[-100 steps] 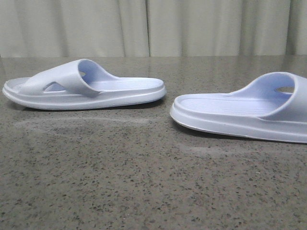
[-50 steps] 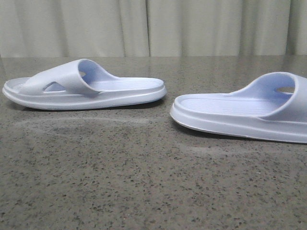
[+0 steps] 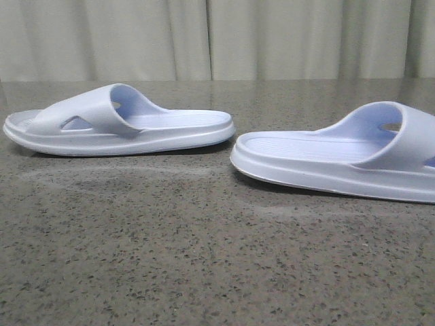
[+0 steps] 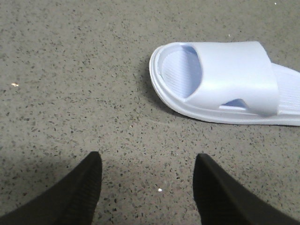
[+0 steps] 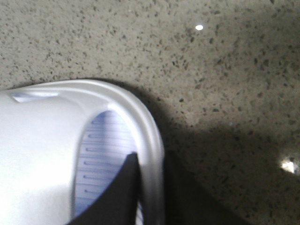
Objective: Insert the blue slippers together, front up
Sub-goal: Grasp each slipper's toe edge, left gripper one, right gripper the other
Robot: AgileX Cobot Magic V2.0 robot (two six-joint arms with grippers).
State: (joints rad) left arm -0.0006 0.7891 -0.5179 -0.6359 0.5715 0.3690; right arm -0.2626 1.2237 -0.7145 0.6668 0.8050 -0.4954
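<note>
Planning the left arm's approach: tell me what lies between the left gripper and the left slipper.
Nothing: the left wrist view shows only bare table between the open left gripper and the left slipper.

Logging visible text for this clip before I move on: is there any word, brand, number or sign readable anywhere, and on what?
None: no view shows any readable text.
Left slipper: plain strap and ribbed footbed, no logo or size mark showing.
Right slipper: also unmarked; the right wrist view of it is glared and blurred.
Speckled table and curtain: no labels or signs.
Soles are hidden, so any marks there cannot be checked.
</note>
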